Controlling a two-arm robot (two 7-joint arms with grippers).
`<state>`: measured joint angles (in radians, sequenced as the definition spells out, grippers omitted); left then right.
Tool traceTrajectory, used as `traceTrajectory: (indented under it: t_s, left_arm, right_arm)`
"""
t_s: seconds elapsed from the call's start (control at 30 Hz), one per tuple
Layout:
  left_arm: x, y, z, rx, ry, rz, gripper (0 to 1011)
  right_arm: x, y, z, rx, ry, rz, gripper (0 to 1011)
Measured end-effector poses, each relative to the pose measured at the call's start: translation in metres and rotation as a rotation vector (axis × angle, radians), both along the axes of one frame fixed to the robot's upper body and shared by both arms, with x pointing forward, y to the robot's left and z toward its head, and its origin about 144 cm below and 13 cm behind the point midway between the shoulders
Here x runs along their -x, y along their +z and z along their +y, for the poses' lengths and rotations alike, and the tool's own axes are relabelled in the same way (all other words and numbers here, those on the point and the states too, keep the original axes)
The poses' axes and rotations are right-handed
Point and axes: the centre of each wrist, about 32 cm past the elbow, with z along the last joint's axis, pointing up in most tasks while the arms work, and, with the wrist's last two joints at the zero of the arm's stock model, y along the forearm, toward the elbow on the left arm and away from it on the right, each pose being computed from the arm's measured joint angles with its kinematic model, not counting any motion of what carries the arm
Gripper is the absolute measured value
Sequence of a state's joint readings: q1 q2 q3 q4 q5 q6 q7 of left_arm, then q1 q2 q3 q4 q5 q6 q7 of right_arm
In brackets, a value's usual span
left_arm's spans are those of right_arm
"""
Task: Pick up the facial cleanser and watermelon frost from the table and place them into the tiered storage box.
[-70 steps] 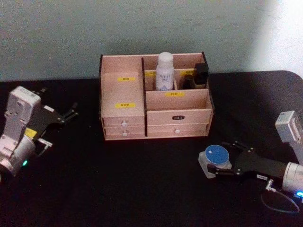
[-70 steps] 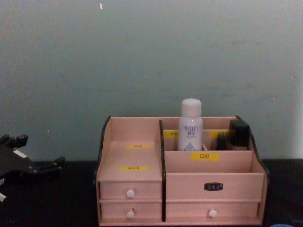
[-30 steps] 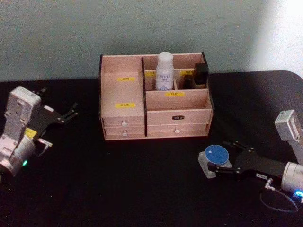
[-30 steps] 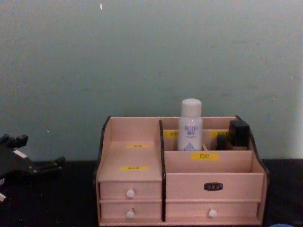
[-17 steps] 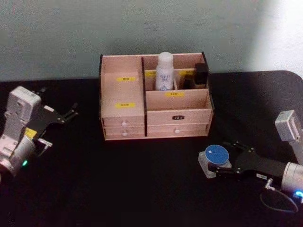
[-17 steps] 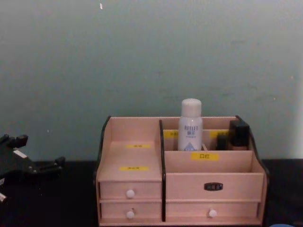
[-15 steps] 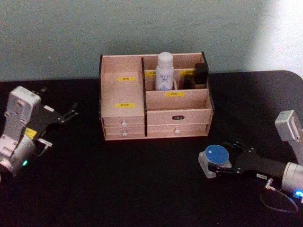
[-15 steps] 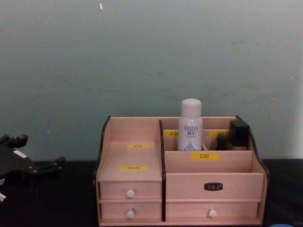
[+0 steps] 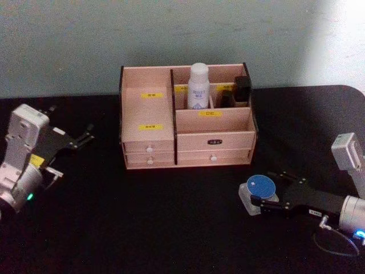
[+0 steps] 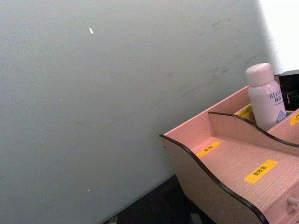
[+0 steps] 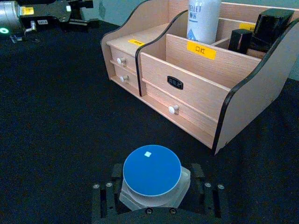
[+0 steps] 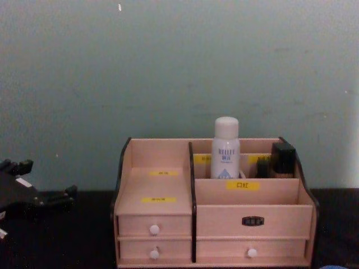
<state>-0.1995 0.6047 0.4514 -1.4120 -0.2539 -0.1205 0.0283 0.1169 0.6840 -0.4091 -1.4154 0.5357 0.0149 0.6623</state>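
My right gripper (image 11: 156, 189) is closing on the squat frosted jar with a flat blue lid (image 11: 152, 170), on the black table (image 11: 56, 116); the pale wooden tiered organiser (image 11: 196, 88) lies ahead-left. My left gripper (image 9: 85, 138) idles open, far left.

facial cleanser (image 9: 198, 87) in tiered storage box (image 9: 148, 142) (rear compartment), watermelon frost (image 9: 262, 186) before it, rightward
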Motion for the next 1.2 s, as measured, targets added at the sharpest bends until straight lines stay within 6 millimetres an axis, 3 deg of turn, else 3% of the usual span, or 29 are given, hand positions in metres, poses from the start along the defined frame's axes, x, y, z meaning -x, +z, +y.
traceTrajectory:
  t_s: [0.27, 1.2]
  left_arm:
    - [0.0000, 0.0000, 0.0000, 0.000, 0.000, 0.000, 1002]
    - [0.0000, 0.0000, 0.0000, 0.000, 0.000, 0.000, 1001]
  right_arm:
    - [0.0000, 0.0001, 0.0001, 0.000, 0.001, -0.001, 730]
    - [-0.0007, 0.0006, 0.0004, -0.002, 0.011, -0.003, 726]
